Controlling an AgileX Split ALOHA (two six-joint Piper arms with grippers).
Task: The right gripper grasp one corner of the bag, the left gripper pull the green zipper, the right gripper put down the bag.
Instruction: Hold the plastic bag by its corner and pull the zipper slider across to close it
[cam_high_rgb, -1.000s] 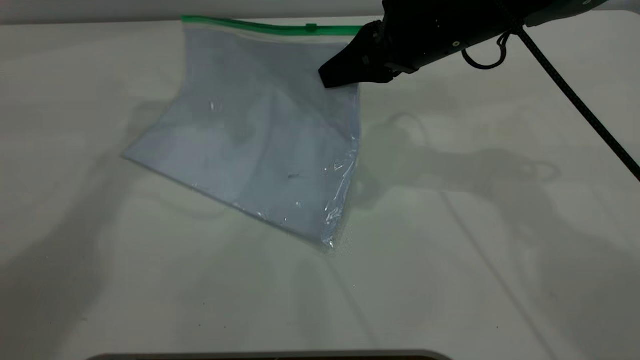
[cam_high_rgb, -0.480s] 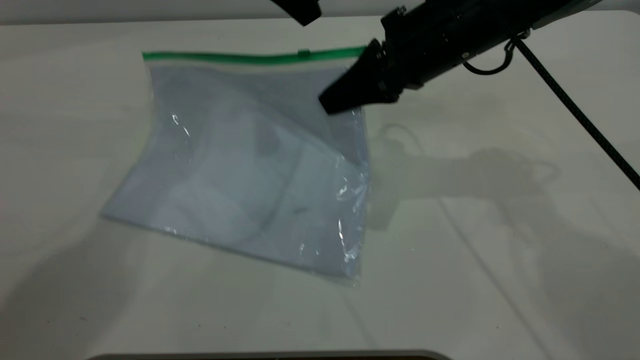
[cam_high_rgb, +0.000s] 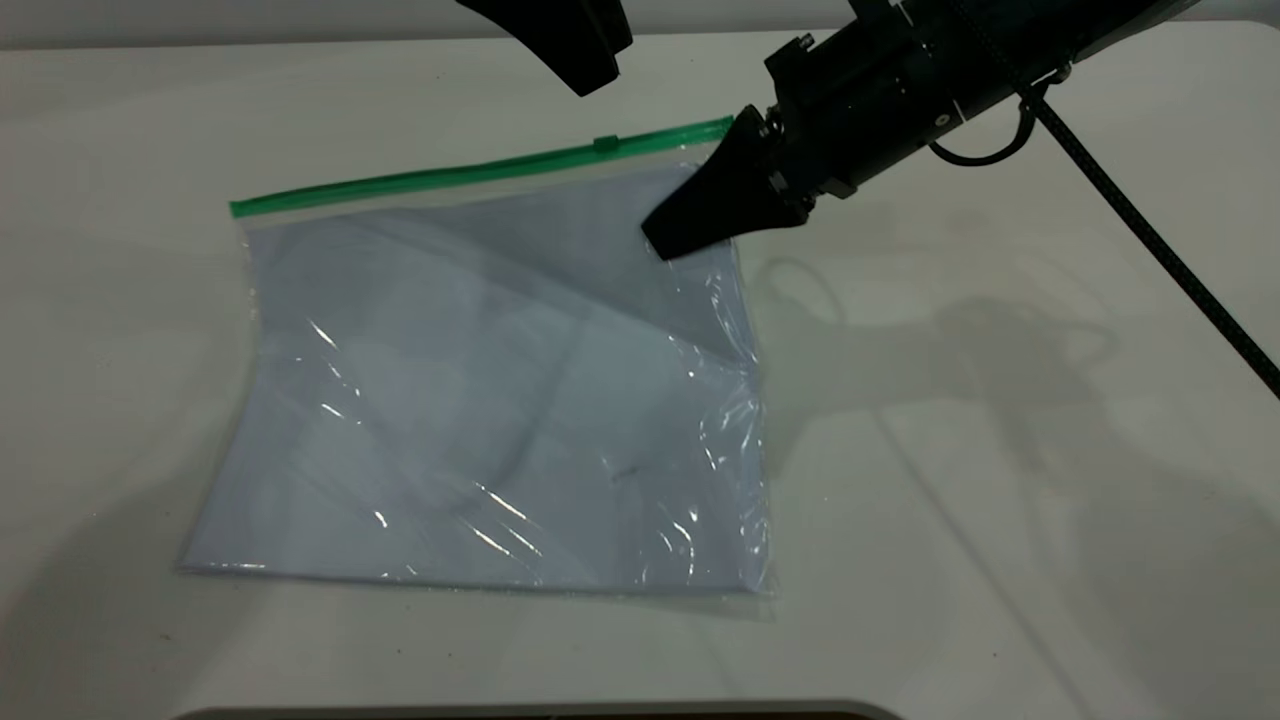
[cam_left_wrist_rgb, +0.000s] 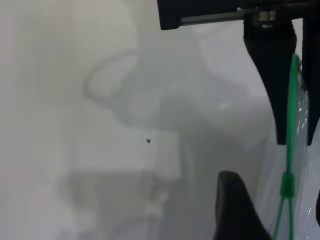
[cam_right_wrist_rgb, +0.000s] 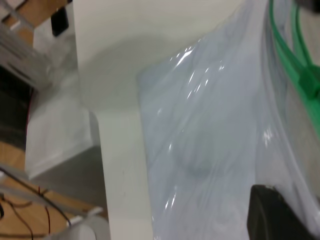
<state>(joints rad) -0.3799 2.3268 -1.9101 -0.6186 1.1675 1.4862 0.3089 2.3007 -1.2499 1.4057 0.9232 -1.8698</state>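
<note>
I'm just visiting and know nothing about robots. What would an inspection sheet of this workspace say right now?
Surface: white table, shadows across it.
Job's things: the bag is held up off the table by the right gripper, white sheets inside; the green zipper runs along its far edge, slider toward the right end.
Clutter: nothing seen.
Grippers: the right gripper is shut on the bag's corner near the zipper's right end; the left gripper hangs above the slider, open, holding nothing.
Cables: black cable trails from the right gripper.
Surroundings: metal frame and wires beyond the table edge.
</note>
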